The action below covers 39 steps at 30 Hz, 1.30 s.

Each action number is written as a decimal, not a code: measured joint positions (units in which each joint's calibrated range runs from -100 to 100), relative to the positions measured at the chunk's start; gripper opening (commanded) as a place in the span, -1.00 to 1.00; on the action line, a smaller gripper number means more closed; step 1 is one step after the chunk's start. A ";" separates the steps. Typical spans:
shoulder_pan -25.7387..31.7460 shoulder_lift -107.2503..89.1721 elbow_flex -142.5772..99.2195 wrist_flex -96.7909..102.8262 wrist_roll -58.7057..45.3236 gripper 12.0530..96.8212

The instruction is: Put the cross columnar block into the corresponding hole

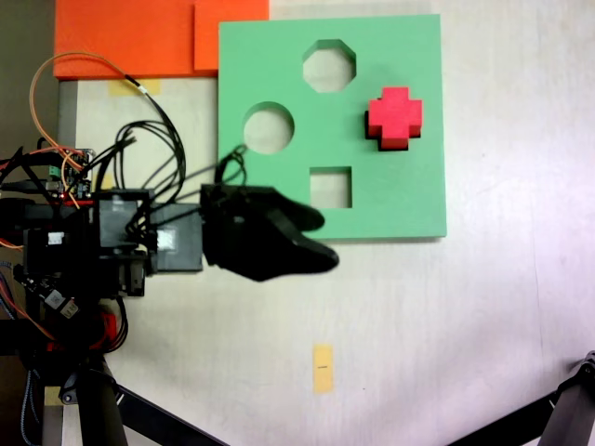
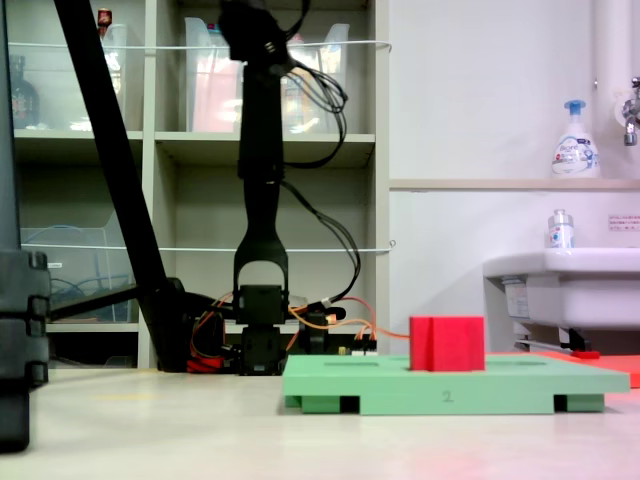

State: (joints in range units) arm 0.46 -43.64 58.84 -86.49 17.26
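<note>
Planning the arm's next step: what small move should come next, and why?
Probably close the hand and draw it back toward the arm's base, away from the red cross block. The block stands proud on the green board, seemingly over its hole, while the hand hangs apart near the board's lower edge.

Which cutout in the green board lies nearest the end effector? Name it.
The square cutout, just above the end effector in the top-down fixed view; the round and octagonal ones sit farther up.

A lab or workshop room: open shelving with storage bins stands behind the table, and a wall sink with soap dispenser stands far right.
</note>
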 measured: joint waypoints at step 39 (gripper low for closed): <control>0.00 -55.95 -157.77 94.47 -11.33 -0.12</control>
State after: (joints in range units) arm 0.46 -99.59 -98.92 7.98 5.93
